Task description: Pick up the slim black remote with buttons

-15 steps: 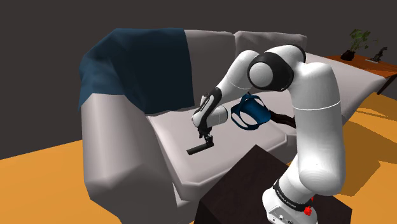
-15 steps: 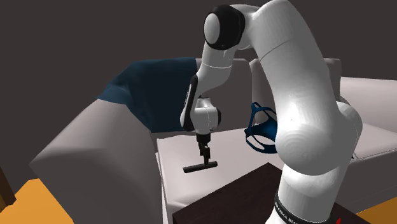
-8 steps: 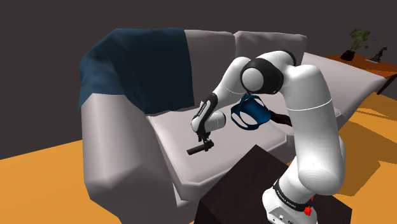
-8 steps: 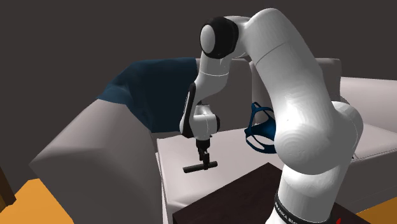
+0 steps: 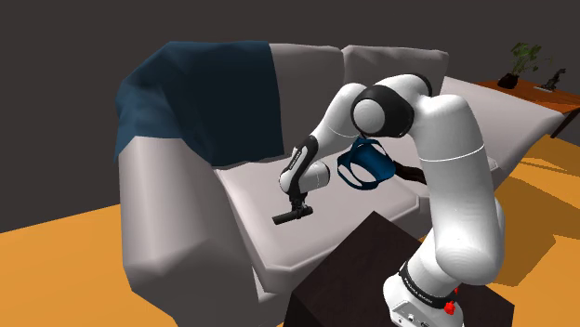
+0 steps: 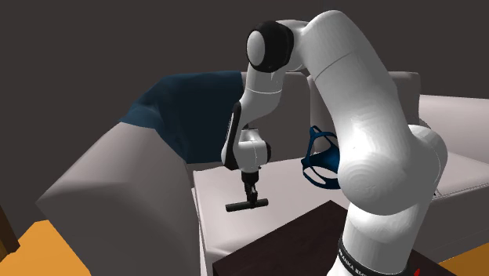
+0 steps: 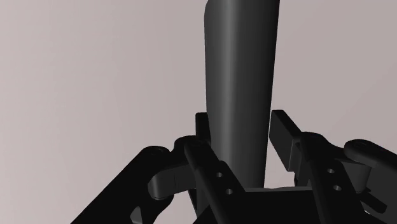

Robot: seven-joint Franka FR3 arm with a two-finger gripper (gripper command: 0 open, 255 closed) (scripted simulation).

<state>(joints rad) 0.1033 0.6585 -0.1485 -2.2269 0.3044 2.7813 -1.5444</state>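
Note:
The slim black remote [image 5: 290,216] lies flat on the pale seat cushion of the sofa [image 5: 251,200], near the cushion's front edge. My black gripper [image 5: 299,210] points straight down onto it and is shut on its middle. The second exterior view has the remote [image 6: 246,206] as a short dark bar under the gripper [image 6: 251,199], still resting on the cushion. In the wrist view the remote's long dark body [image 7: 240,95] runs away from the gripper [image 7: 242,127], and one finger [image 7: 202,127] presses each side of it.
A dark blue blanket [image 5: 204,93] drapes over the sofa's backrest and armrest. A blue strapped object [image 5: 362,165] sits on the cushion behind the arm. The dark stand [image 5: 362,269] is close to the sofa front. A wooden side table with a plant [image 5: 525,70] stands far right.
The arm came down toward the remote over the first half second. Since then the fingers have closed on the remote; it has not moved.

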